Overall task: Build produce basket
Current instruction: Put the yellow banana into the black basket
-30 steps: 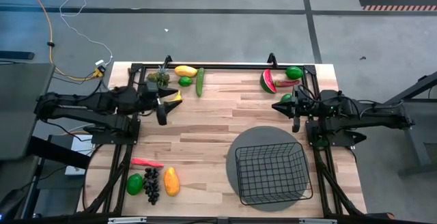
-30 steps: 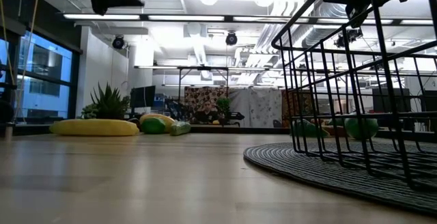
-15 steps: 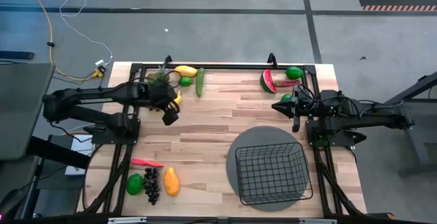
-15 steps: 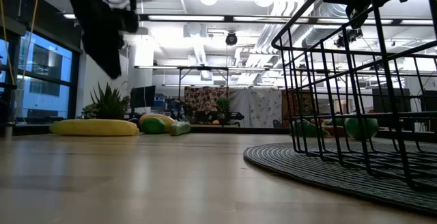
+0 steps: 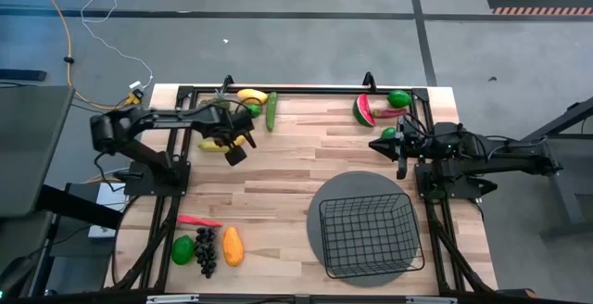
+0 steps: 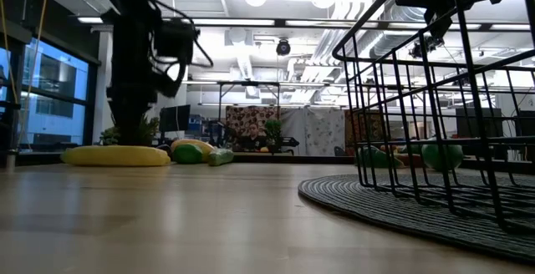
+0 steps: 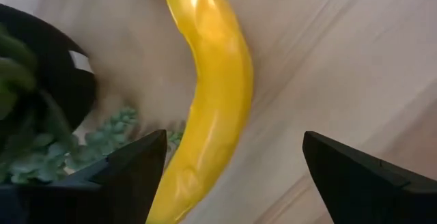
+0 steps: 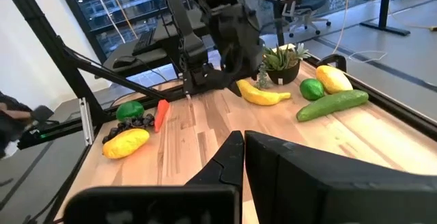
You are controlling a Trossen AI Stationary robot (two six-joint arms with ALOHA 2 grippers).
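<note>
the banana (image 5: pixel 222 143) lies on the worktop (image 5: pixel 306 156) at the far left, beside a small potted plant (image 8: pixel 278 60). the left tool (image 5: pixel 236 148) hangs directly over the banana, fingers (image 7: pixel 130 166) spread wide to either side of it, gripping nothing. the basket (image 5: pixel 369 236) sits on a round grey mat (image 5: pixel 329 193) at the near right. the right tool (image 5: pixel 400 152) waits far right, closed and empty.
</note>
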